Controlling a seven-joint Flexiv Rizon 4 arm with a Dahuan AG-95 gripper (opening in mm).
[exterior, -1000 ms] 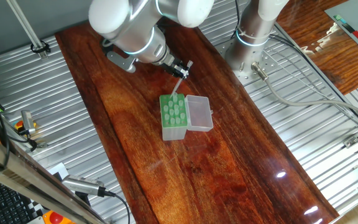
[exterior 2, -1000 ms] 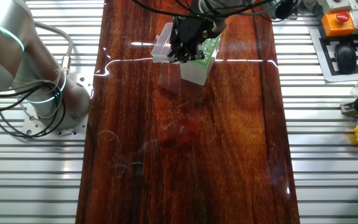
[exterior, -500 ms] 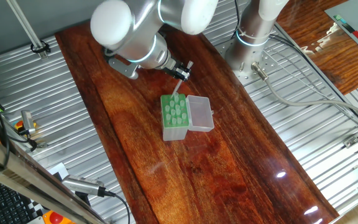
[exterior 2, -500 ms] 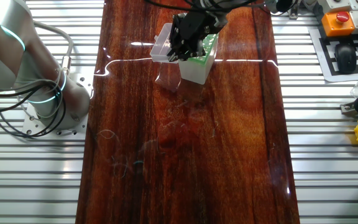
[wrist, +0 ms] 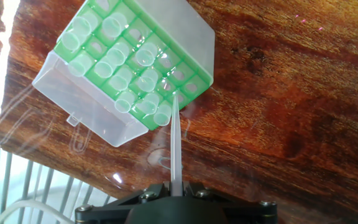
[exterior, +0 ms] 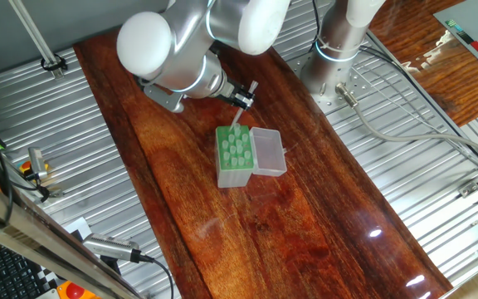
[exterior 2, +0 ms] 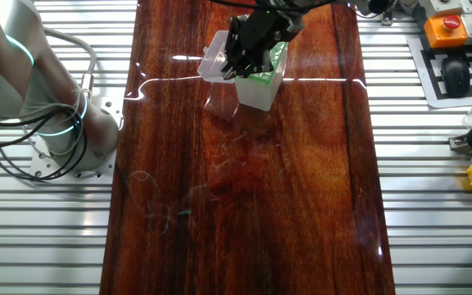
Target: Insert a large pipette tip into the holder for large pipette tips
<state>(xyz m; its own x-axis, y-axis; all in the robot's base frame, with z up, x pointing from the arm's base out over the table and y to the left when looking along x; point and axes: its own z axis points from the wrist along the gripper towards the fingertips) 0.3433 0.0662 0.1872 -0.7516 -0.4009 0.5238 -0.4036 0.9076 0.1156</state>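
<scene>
The holder, a pale green rack box [exterior: 232,155] with a grid of round holes, stands mid-table with its clear lid [exterior: 268,151] open beside it. It also shows in the other fixed view [exterior 2: 265,72] and in the hand view [wrist: 143,59]. Several tips sit in its holes. My gripper [exterior: 243,97] is shut on the large pipette tip [wrist: 175,140], a thin translucent cone pointing down. In the hand view its point lies over a hole near the rack's edge. In the other fixed view the gripper [exterior 2: 244,61] hides the tip.
The dark wooden board [exterior: 305,208] lies on a ribbed metal table. The arm's base [exterior: 338,50] stands at the back right. A keyboard and an orange button box [exterior 2: 449,29] lie off the board.
The arm has shifted slightly; the gripper with the tip stays over the rack's far edge. The rack sits in the same place on the board.
</scene>
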